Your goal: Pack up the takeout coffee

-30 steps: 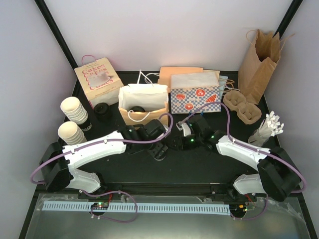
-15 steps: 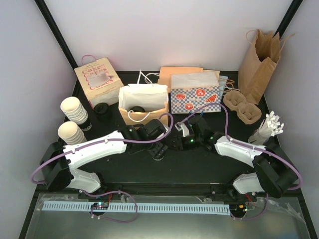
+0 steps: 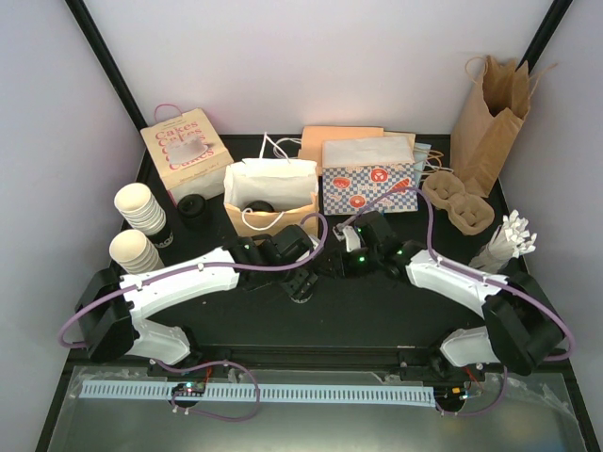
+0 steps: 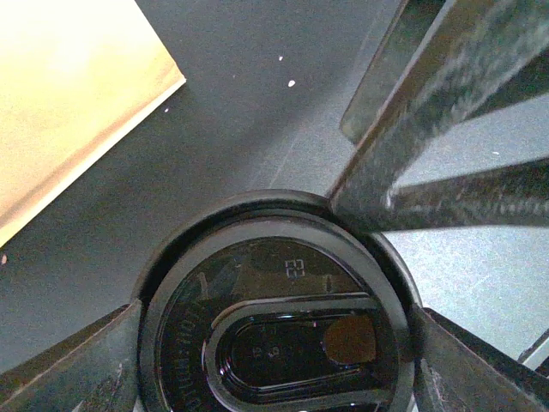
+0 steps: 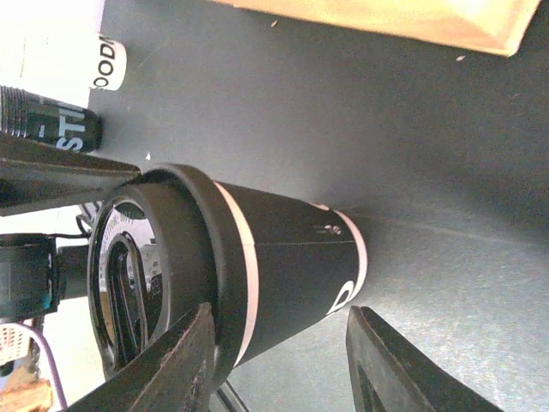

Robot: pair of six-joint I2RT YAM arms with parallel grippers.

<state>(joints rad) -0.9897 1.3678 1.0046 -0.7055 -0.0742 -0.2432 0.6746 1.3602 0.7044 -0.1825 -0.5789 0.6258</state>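
Nearest the arm bases, at the middle of the black table [image 3: 377, 315], the coffee [image 5: 283, 257] stands upright: a dark cup with pale bands and a black lid [image 4: 274, 335]. The left gripper [image 3: 300, 281] reaches over it from above, its fingers [image 4: 77, 365] set wide and bearing on the lid's rim from both sides. The right gripper [image 3: 332, 266] comes in from the right at the cup's side; its fingers [image 5: 184, 360] are held apart, one by the lid and one by the base, pinching nothing, their tips right at the cup's wall. At the left edge are two cup stacks [image 3: 139, 212], with a loose lid [image 3: 195, 209] just behind them. Behind the coffee stands an open tan bag [image 3: 268, 200] lined in white, and a checked bag [image 3: 367, 184] beside it. On the right lie white sticks [image 3: 509, 240] and a cup carrier [image 3: 459, 202]. Farthest back are a cake box [image 3: 186, 151] on the left and a brown bag [image 3: 490, 118] on the right.
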